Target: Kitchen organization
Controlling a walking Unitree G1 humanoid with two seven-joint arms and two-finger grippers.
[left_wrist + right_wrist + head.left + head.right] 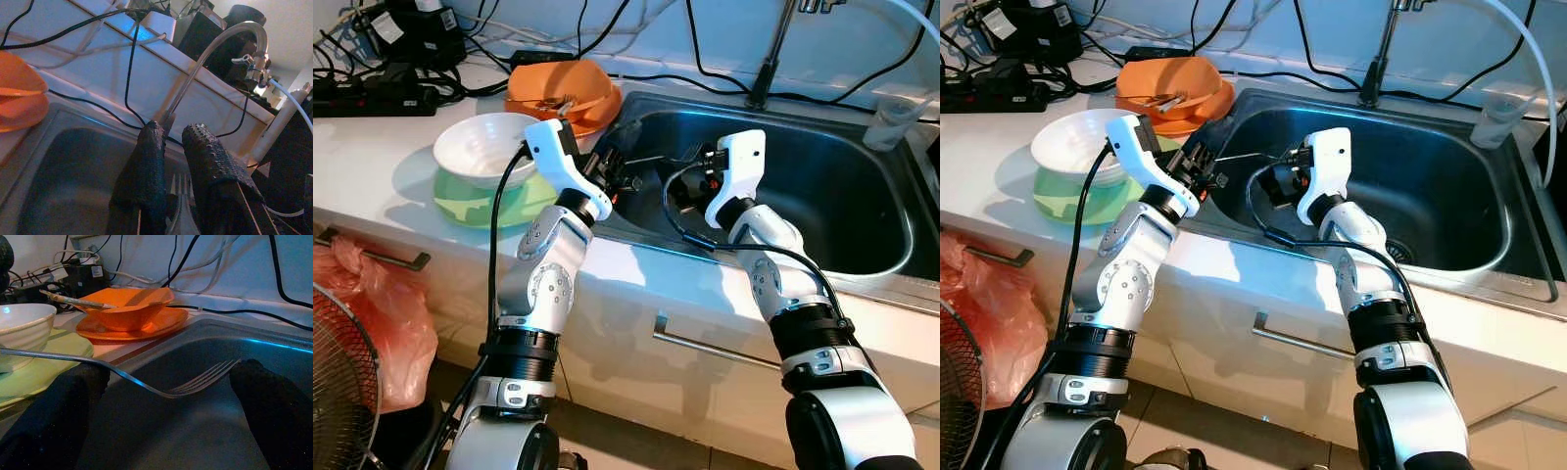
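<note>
A metal fork (146, 384) hangs level over the left part of the steel sink (822, 186). My left gripper (615, 174) is shut on its handle at the sink's left rim, and the fork shows between the black fingers (151, 166) in the left wrist view. The tines point toward my right gripper (683, 186), which hovers inside the sink bowl. That gripper is open, with one finger (68, 401) under the handle side and the other (264, 396) just past the tines, neither pressing on the fork.
On the counter left of the sink, a white bowl (484, 147) sits on a green dish (480, 206). Behind it is an orange bowl (558, 93) with utensils, on an orange plate. Cables and power strips (372, 88) crowd the back. A faucet (769, 59) and a clear cup (891, 122) stand at the sink's rear.
</note>
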